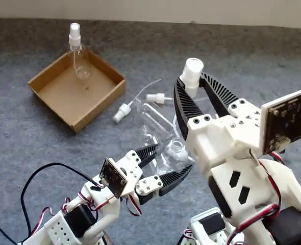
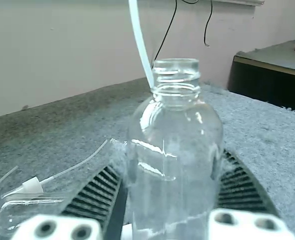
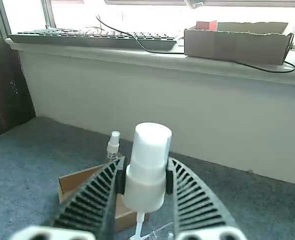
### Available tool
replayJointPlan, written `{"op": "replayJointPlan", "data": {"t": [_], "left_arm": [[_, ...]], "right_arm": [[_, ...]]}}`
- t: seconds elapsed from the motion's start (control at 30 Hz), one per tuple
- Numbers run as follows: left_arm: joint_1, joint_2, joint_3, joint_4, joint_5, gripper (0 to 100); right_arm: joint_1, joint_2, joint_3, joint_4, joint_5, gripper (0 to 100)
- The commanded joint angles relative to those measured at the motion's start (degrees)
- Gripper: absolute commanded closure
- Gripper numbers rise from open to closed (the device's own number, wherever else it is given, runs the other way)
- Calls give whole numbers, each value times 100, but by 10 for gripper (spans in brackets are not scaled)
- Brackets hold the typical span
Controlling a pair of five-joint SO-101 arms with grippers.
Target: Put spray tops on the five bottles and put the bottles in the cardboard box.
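Your left end effector [image 1: 171, 159] is clamped around an open bottle [image 2: 173, 150] held upright above the counter [image 1: 232, 46]. Your right end effector [image 1: 192, 80] grips a white spray top [image 3: 146, 172] above it, and its dip tube [image 2: 140, 45] hangs at the bottle's neck, though you can't tell whether the tip is inside. A capped bottle [image 1: 77, 53] stands in the cardboard box [image 1: 53, 94] — loose spray tops [image 1: 123, 112] and clear bottles [image 1: 153, 120] lie nearby, their outlines hard to separate and partly hidden by the right arm.

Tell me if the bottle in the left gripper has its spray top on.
Off. The bottle shows a bare threaded neck; the right gripper holds the spray top above it.
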Motion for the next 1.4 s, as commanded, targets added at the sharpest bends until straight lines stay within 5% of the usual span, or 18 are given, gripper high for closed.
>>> {"op": "replayJointPlan", "data": {"t": [0.0,1.37], "left_arm": [[22,-4,127,-123,-44,923],[13,-48,127,202,-44,923]], "right_arm": [[-75,-22,-40,-215,-35,965],[-804,-110,-558,514,-18,965]]}}
